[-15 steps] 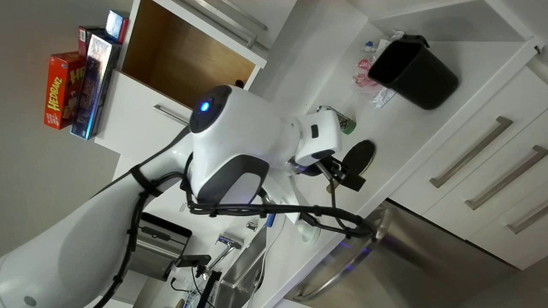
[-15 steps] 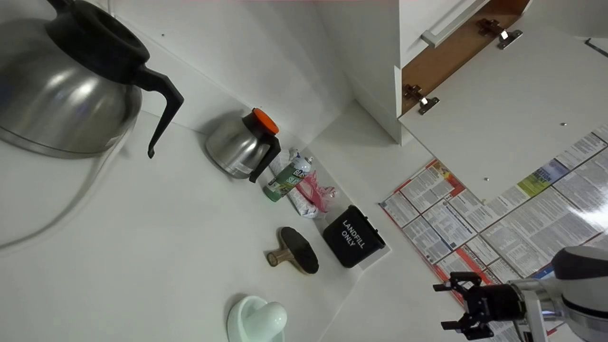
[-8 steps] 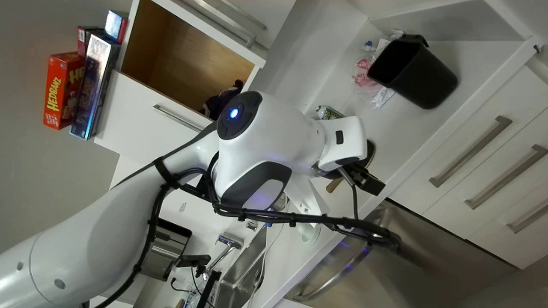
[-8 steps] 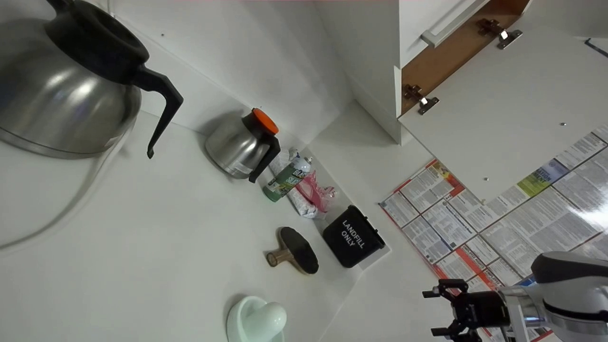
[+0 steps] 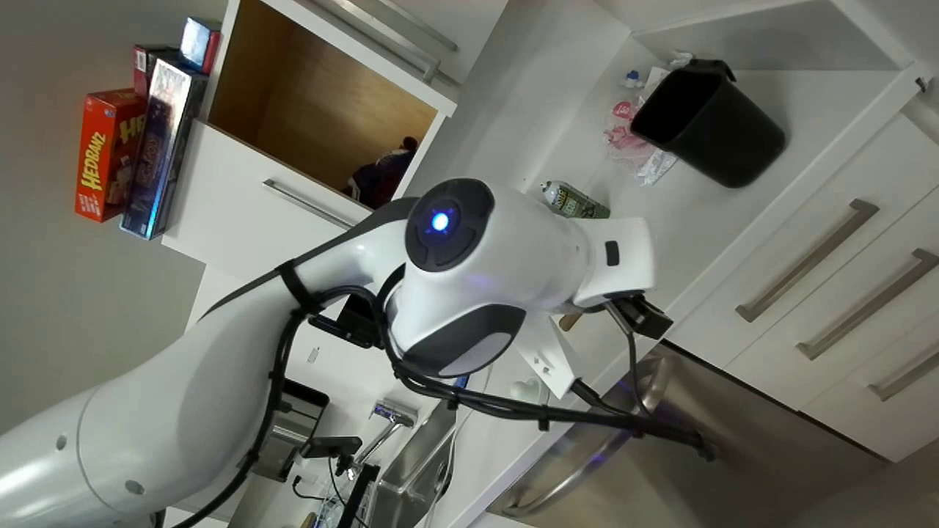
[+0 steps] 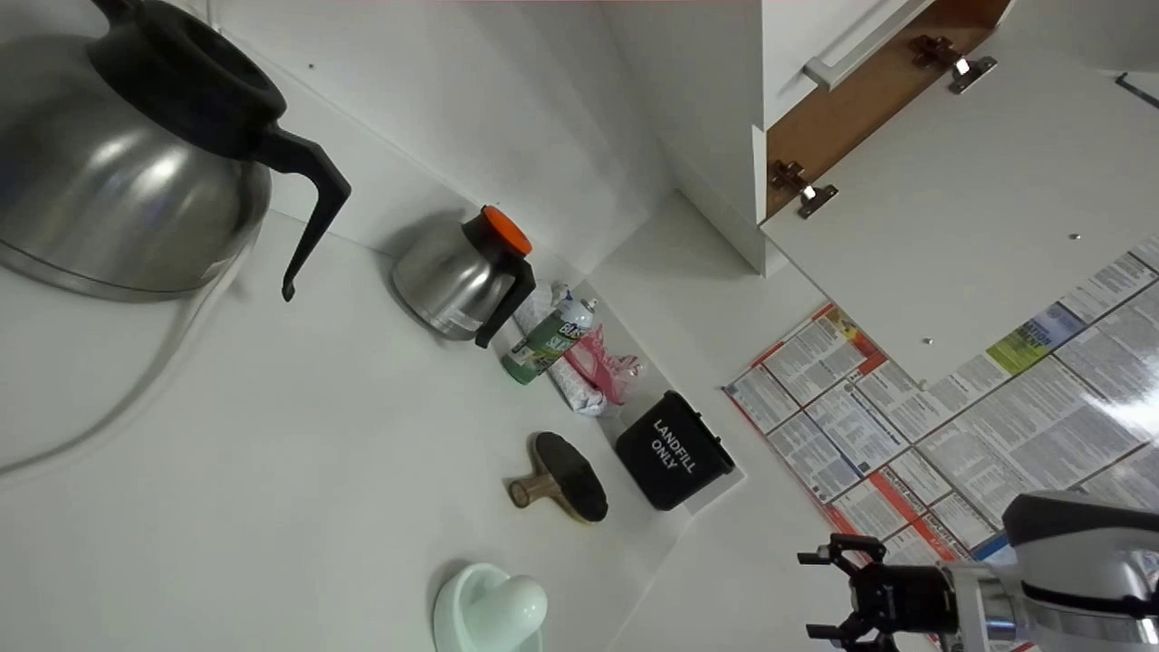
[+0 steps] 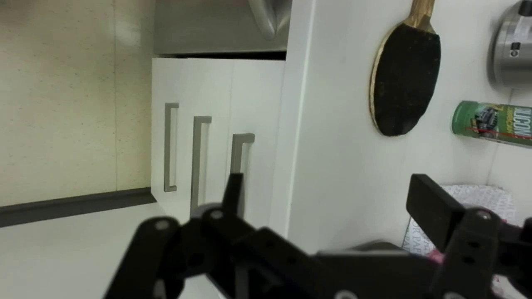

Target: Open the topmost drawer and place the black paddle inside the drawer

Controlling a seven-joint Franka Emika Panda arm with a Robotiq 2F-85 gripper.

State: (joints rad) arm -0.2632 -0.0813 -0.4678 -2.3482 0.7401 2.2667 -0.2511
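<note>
Three white drawer fronts [image 7: 219, 104] in the wrist view, each with a metal bar handle. Topmost drawer [image 7: 264, 124] is the one along the counter edge — closed, flush with its neighbours. Black table-tennis paddle [image 7: 405, 83] lies flat on the white counter [image 7: 345, 166], wooden handle toward 12 o'clock. From the paddle: topmost drawer between 8 and 9 o'clock, green SILICON-labelled spray can [image 7: 490, 122] at 4 o'clock, near. Gripper [image 7: 332, 191] fills the 6 o'clock side, paddle at its 1 o'clock, well apart. Fingers [image 7: 434, 207] released, spread wide — same in an exterior view, fingertips [image 6: 815, 558] pointing to 9 o'clock.

That view, going round the paddle: black bin [image 6: 675, 453] lettered LANDFILL ONLY at 3 o'clock, near; pale green mortar-like bowl [image 6: 448, 611] at 7; orange-lidded steel carafe [image 6: 448, 281] at 11, upright; spray can at 12, upright, pink plastic bag [image 6: 602, 367] just beside it; gripper out at 4. Big black-handled steel carafe [image 6: 118, 190] at the frame's 10 o'clock, cut off.

In an exterior view the arm [image 5: 506, 249] blocks most of the paddle, a bit of wooden handle showing. Wood-lined cabinet [image 5: 323, 95] stands open at 11 o'clock, red HEDBANZ box [image 5: 106, 158] at 10, stainless appliance front [image 5: 770, 440] at 4.
</note>
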